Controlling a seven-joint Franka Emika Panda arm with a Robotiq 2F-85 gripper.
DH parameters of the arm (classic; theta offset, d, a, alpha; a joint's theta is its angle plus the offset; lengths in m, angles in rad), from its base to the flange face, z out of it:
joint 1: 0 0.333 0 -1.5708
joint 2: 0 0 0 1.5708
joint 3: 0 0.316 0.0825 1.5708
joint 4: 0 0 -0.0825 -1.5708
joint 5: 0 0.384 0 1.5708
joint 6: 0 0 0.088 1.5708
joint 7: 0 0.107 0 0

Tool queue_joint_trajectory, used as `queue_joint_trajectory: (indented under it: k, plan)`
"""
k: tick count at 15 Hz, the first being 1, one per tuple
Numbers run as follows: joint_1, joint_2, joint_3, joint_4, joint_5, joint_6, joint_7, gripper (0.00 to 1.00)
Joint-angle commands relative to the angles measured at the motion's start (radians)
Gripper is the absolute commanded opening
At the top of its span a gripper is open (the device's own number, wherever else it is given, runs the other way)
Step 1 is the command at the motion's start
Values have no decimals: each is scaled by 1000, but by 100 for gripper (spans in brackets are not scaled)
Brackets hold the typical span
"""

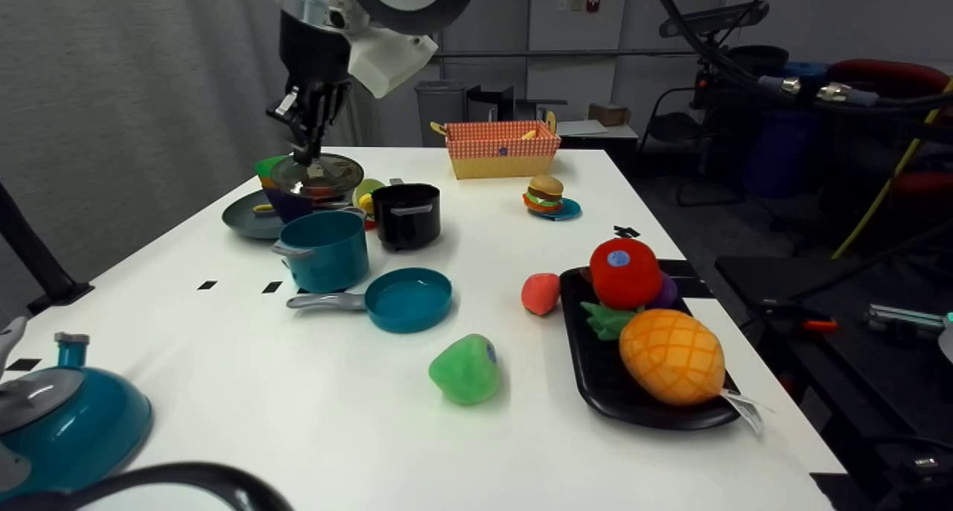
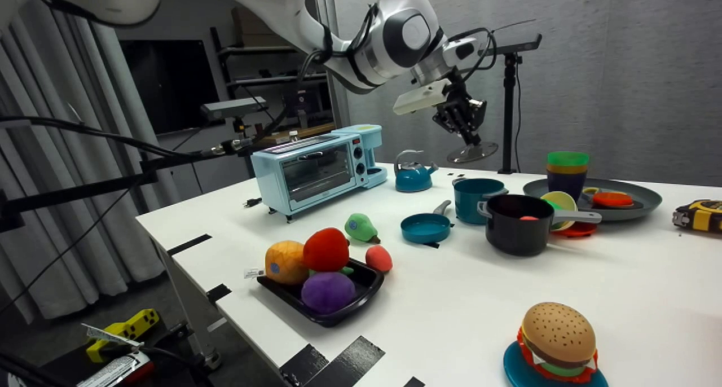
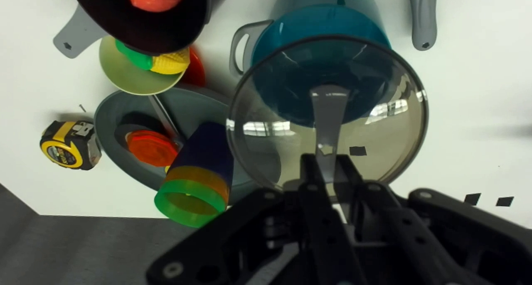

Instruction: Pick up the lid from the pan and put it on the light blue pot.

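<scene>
In an exterior view I find the hand (image 1: pixel 305 156) gripping the lid (image 1: pixel 327 177), held aloft clear of the bench (image 1: pixel 335 392), the blue pot (image 1: pixel 330 261) and the pan (image 1: pixel 408 296). In an exterior view the lid (image 2: pixel 472 152) shows slightly tilted, with nothing supporting it from below. In the wrist view the grey handle (image 3: pixel 328 127) sits between the fingers (image 3: pixel 309 173), and the see-through lid overlaps the blue pot by line of sight; alignment unconfirmed. I judge it light, stiff and smooth; glass or plastic I cannot tell, so I rate it breakable. The handle is the right hold, though so narrow a pinch could pivot on contact.
</scene>
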Motion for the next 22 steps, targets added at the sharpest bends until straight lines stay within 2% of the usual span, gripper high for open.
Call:
queue_joint_trajectory:
  k: [1, 5, 11, 22]
  plan:
    - [1, 121, 1, 176, 21, -70, 7, 4]
    - [0, 179, 2, 245, 24, -102, 7, 4]
    - [3, 223, 4, 280, 25, -108, 8, 4]
    - [3, 243, -11, 268, 19, -99, 32, 4]
